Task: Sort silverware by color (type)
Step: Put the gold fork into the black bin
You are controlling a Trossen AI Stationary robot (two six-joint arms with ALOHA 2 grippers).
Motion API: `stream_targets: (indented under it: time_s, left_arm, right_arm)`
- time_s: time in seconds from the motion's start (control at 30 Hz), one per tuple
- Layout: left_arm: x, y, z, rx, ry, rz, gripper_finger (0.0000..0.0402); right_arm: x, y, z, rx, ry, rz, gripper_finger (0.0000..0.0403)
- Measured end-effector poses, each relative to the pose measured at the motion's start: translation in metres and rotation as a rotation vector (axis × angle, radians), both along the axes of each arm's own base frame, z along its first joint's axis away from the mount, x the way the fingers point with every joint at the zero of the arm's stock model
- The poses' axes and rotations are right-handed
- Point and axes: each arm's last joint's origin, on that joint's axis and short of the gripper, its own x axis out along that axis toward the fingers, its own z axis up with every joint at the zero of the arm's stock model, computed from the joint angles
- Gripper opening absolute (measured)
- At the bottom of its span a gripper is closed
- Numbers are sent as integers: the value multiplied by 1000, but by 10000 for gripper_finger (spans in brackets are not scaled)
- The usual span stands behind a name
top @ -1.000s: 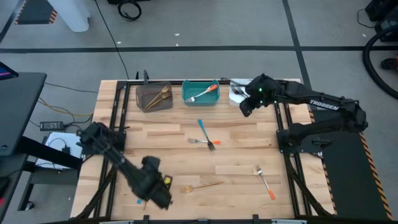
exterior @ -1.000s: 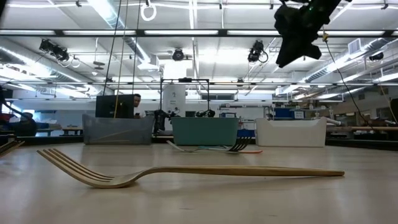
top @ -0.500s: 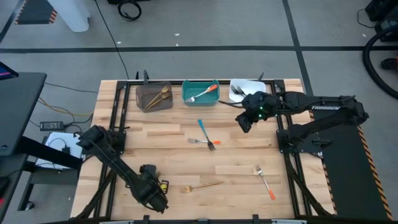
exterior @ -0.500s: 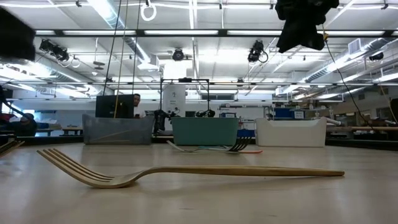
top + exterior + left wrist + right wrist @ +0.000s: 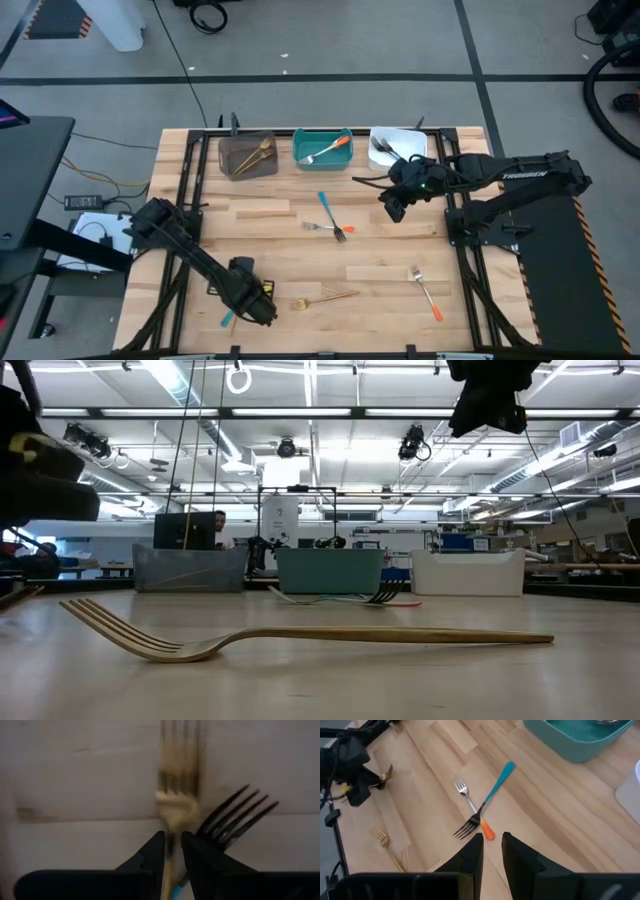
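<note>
Three bins (image 5: pixel 322 148) along table's (image 5: pixel 400 270) far edge; crossed forks (image 5: pixel 330 220) mid-table; lone fork (image 5: pixel 325 298) near front.

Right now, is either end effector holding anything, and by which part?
The left end effector holds nothing; it is over a gold fork's handle just below the head, tines pointing away from it. The right end effector holds nothing.

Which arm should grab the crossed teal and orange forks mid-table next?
Right. The right gripper hovers just beside the crossed forks, apparently empty. The left gripper is at the near edge, just above a gold fork.
</note>
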Motion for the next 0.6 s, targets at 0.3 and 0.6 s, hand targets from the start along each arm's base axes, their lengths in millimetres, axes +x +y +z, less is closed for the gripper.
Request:
stream_targets:
  time_s: [0.3, 0.6]
  left_arm:
    - [6, 3, 1, -18, 12, -10, 18]
    - [12, -1, 43, 53, 127, -109, 18]
  right_arm:
    - [0, 5, 0, 5, -1, 20, 77]
    - [0, 5, 0, -1, 0, 15, 77]
